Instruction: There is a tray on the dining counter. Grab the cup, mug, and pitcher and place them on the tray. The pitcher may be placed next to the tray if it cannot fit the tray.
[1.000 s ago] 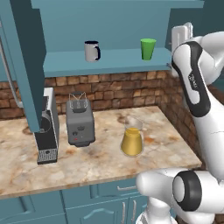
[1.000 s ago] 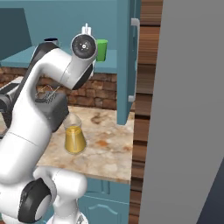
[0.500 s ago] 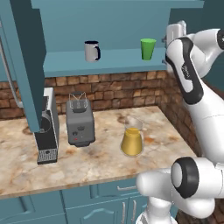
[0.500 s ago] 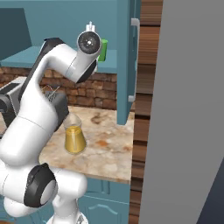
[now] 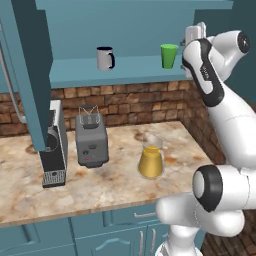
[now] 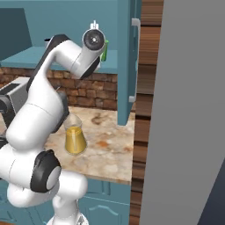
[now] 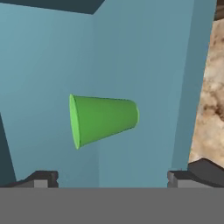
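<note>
The green cup (image 5: 169,56) stands upright on the teal shelf (image 5: 130,70), and the grey mug (image 5: 105,58) with its dark handle stands further left on the same shelf. My gripper (image 7: 116,177) is open just right of the cup at shelf height. In the rolled hand view the cup (image 7: 103,119) lies sideways, centred ahead of the two fingertips (image 7: 41,178) and apart from them. The pitcher (image 5: 151,157) of orange liquid stands on the marble worktop below; the right base view shows the pitcher (image 6: 74,138) beside my arm. The tray and the dining counter are out of view.
A grey toaster (image 5: 91,140) and a coffee machine (image 5: 52,155) stand on the worktop left of the pitcher. A brick wall backs the worktop. An open teal cabinet door (image 6: 129,52) and a tall grey panel (image 6: 184,110) close off the right side.
The arm has swung the hand left along the shelf toward the green cup. The jaws stayed open. Cup, mug and pitcher have not moved.
</note>
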